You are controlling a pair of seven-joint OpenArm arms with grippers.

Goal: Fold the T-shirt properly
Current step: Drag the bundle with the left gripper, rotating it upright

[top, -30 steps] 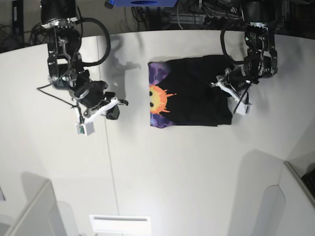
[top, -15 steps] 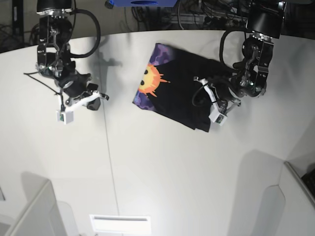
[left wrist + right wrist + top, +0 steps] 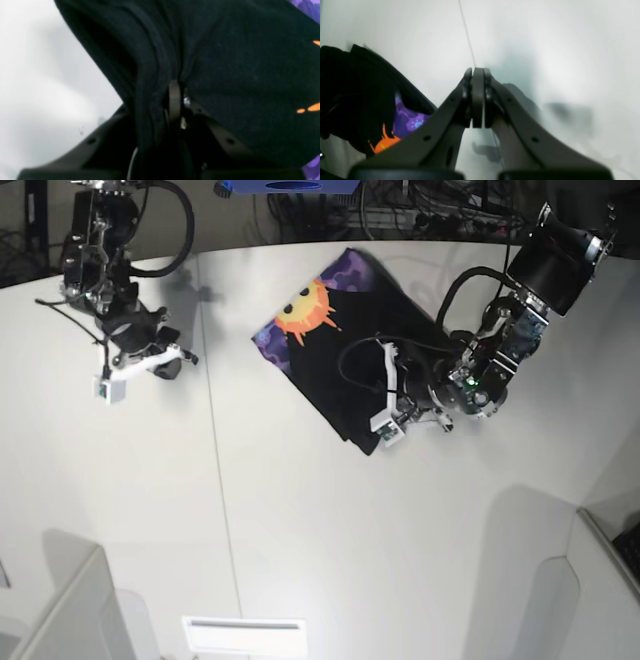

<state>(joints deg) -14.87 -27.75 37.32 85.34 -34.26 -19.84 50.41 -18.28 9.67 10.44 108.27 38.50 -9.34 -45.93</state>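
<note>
The T-shirt (image 3: pixel 340 350) lies folded and slanted on the white table, its sun print toward the back left and black cloth toward the front right. My left gripper (image 3: pixel 385 405) is shut on the shirt's front right end. In the left wrist view, black folds (image 3: pixel 237 75) bunch around the pinching fingers (image 3: pixel 174 100). My right gripper (image 3: pixel 170 361) hangs over bare table to the left, well apart from the shirt. Its jaws (image 3: pixel 475 75) are shut with nothing between them. The shirt's printed corner (image 3: pixel 405 117) shows at the left of the right wrist view.
A thin seam (image 3: pixel 220 480) runs front to back across the table (image 3: pixel 300 530). Grey partitions stand at the front left (image 3: pixel 70 610) and front right (image 3: pixel 590 590). A white slotted plate (image 3: pixel 245 635) sits at the front edge. Cables (image 3: pixel 420 205) crowd the back.
My left gripper has pulled the shirt's right end leftward and toward the front, swinging the shirt to a diagonal. The right arm has drawn back to the far left, still shut.
</note>
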